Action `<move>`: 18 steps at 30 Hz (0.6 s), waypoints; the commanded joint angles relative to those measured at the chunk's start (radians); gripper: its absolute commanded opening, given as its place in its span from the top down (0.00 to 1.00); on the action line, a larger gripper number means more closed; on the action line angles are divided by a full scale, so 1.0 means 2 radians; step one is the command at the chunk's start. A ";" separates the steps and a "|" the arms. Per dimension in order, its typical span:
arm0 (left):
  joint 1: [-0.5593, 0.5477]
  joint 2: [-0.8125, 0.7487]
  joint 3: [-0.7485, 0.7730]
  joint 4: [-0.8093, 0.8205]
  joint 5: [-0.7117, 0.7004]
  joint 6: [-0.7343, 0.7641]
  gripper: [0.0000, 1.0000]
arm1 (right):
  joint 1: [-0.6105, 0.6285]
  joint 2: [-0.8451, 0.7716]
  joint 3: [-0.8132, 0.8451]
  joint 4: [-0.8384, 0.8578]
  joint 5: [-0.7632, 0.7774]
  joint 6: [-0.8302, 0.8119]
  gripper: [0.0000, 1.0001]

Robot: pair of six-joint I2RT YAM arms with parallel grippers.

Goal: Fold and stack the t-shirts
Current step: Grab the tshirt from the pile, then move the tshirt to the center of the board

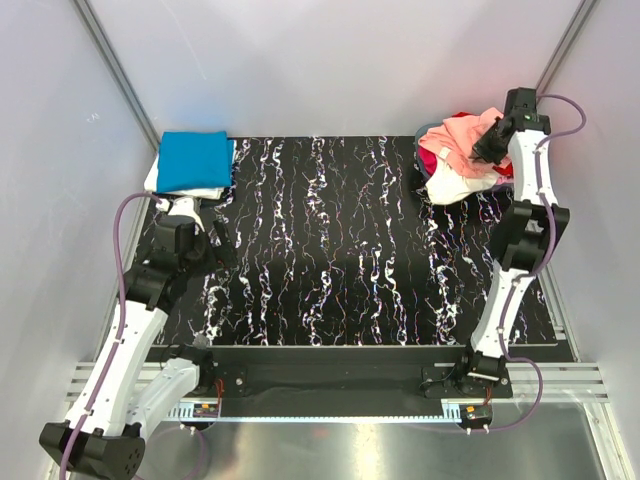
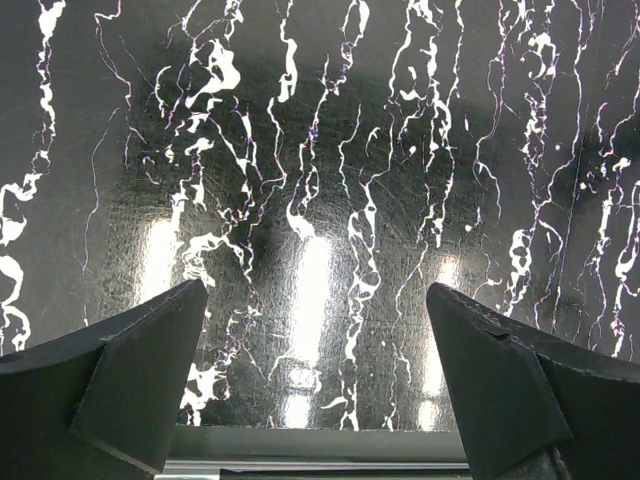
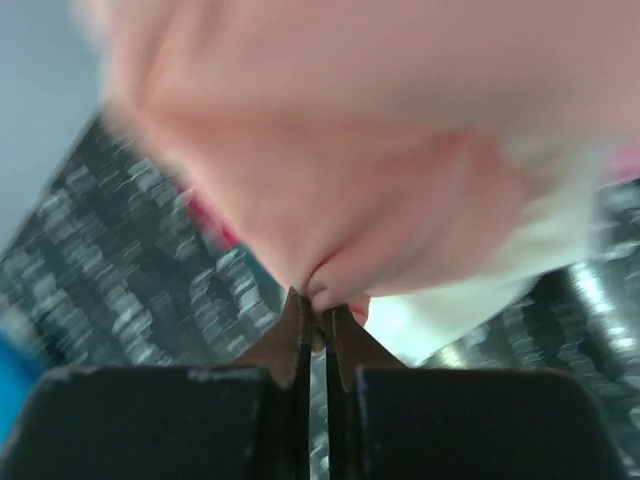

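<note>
Over at the far right corner, the right tool is clamping tight on a bunched fold of the salmon-pink t-shirt, its tips pressed together with the cloth squeezed between them. That shirt is lying on top of a loose heap, sharing it with a white t-shirt, a red t-shirt and a magenta t-shirt. A dark rim is peeking out at the heap's left edge, possibly a bin holding the lot, though the view is too poor to be sure. Across at the far left corner, a folded blue t-shirt is sitting squarely on a white garment, making a neat stack. Near that stack, the left tool is hovering over the black, white-veined surface, its fingers spread wide apart and gripping nothing.
</note>
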 commanded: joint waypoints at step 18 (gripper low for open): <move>-0.001 -0.035 0.007 0.006 -0.054 -0.010 0.01 | 0.159 -0.392 -0.272 0.146 -0.151 0.077 1.00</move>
